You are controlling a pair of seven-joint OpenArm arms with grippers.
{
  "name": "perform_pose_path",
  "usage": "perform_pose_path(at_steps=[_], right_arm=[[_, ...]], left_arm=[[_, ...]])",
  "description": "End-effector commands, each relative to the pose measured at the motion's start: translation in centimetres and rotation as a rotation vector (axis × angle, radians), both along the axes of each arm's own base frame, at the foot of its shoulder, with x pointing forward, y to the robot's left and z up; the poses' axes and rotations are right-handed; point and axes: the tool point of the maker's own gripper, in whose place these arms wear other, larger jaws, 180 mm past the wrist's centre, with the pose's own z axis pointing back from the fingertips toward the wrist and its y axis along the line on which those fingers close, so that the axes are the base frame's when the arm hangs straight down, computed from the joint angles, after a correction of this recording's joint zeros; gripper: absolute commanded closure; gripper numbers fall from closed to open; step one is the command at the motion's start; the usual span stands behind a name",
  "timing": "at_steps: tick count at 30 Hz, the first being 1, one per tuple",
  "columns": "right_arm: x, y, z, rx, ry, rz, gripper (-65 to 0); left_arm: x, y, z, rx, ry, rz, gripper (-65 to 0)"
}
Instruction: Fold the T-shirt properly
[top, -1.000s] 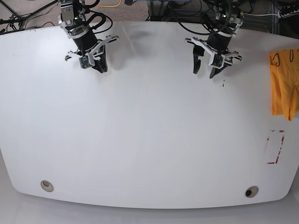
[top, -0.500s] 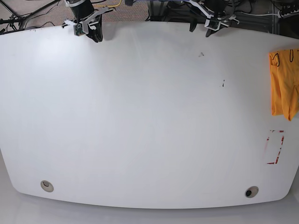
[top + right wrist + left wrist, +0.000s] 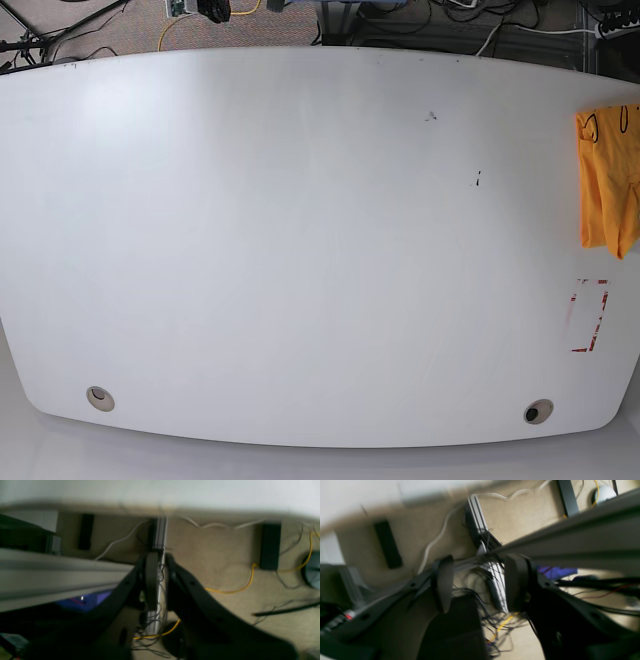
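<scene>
White desk [image 3: 300, 250] fills your base view, nearly bare. Orange-yellow T-shirt [image 3: 608, 175] lies bunched at the desk's edge on that view's right side, partly cut off by the frame, well apart from both hands. Your left hand [image 3: 477, 585] hangs past the desk's far edge above the carpeted floor [image 3: 520, 517] and tangled cables [image 3: 492, 620], its fingers apart with nothing between them. Your right hand [image 3: 160, 580], also off the desk over the floor, has its fingers together, gripping nothing. A yellow cable [image 3: 235, 588] runs across the floor beside it.
</scene>
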Motion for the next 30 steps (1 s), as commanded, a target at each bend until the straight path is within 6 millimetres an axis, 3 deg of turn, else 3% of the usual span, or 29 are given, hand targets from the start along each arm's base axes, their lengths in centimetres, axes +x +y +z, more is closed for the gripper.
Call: perform_pose_path(at_steps=[1,4,12,22,30], right_arm=[[-2.3,0.4,-1.2,0.039,0.052,-0.015,-4.3],[-4.6,0.4,-3.5,0.052,0.134,-0.031,-4.3],[-6.7,-0.7,-9.0,0.052,0.259,-0.079,-4.3],[-6.9,-0.2,-14.5,0.075,0.385,-0.047,-4.3],[-6.5,0.2,-17.3,0.082,0.461,-0.048,-4.3]], left_arm=[[-3.2,1.3,-2.2,-0.021,0.107,0.022,-29.4],[-3.1,2.5,-4.4,-0.035,0.136,0.060,-29.4],[-5.1,4.6,-10.2,-0.027,0.267,0.121,-29.4],[-6.1,4.9,-16.5,-0.025,0.418,0.164,-29.4],[-6.2,5.4,-20.7,-0.017,0.555,0.202,-29.3]])
